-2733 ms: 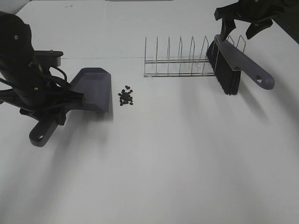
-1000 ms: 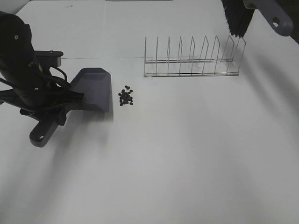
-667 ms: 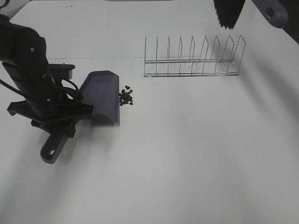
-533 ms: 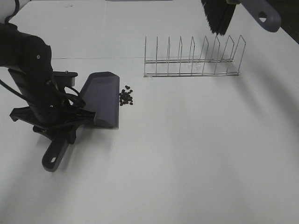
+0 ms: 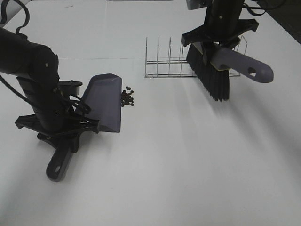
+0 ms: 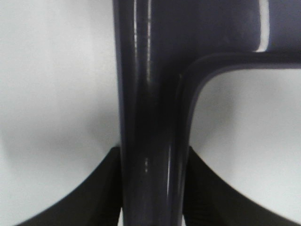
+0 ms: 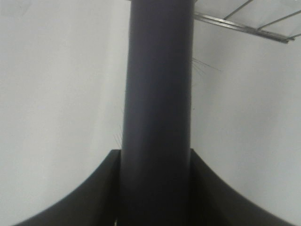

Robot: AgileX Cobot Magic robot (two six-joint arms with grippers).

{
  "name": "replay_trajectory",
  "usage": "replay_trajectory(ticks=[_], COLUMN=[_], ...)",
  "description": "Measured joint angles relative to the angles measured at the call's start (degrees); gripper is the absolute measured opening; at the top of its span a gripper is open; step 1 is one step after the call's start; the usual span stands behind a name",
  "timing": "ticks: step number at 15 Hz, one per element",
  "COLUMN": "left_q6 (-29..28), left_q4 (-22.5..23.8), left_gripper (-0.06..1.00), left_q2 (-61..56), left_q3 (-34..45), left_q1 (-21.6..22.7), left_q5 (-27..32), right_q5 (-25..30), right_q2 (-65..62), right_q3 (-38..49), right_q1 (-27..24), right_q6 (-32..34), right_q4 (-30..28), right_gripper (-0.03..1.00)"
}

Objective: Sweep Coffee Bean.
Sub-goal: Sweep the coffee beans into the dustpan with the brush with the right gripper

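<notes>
A small pile of dark coffee beans [image 5: 127,98] lies on the white table, left of centre. A grey-purple dustpan [image 5: 104,101] rests flat, its blade edge right at the pile's left side. My left gripper [image 5: 61,136] is shut on the dustpan's handle [image 6: 150,117], which fills the left wrist view. At the back right, my right gripper [image 5: 218,44] is shut on the brush handle [image 7: 157,94]. It holds the brush [image 5: 211,77] in the air with its black bristles pointing down, in front of the wire rack and well right of the beans.
A wire dish rack [image 5: 162,61] stands at the back, partly behind the brush; its wires [image 7: 244,23] show in the right wrist view. The table's back edge runs along the top of the exterior view.
The right arm has brought the brush down and leftward from the top edge to in front of the rack. The left arm has slid the dustpan right, up to the beans.
</notes>
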Motion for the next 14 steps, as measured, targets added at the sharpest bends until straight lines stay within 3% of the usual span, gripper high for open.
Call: replay_trajectory(ticks=[4, 11, 14], left_q6=[0.97, 1.03, 1.03], left_q4=[-1.15, -1.2, -1.2], left_gripper=[0.32, 0.32, 0.32], left_q2=[0.69, 1.72, 1.78], left_q3=[-0.52, -1.38, -1.38], left_q1=[0.0, 0.0, 0.0], left_q5=[0.0, 1.49, 1.49], right_q5=[-0.57, -4.13, -8.65], right_q2=[4.07, 10.31, 10.49], right_q3=[0.34, 0.11, 0.11], right_q1=[3.78, 14.95, 20.86], right_q6=[1.38, 1.55, 1.38], right_q4=[-2.64, -4.07, 0.92], right_gripper=[0.28, 0.28, 0.28])
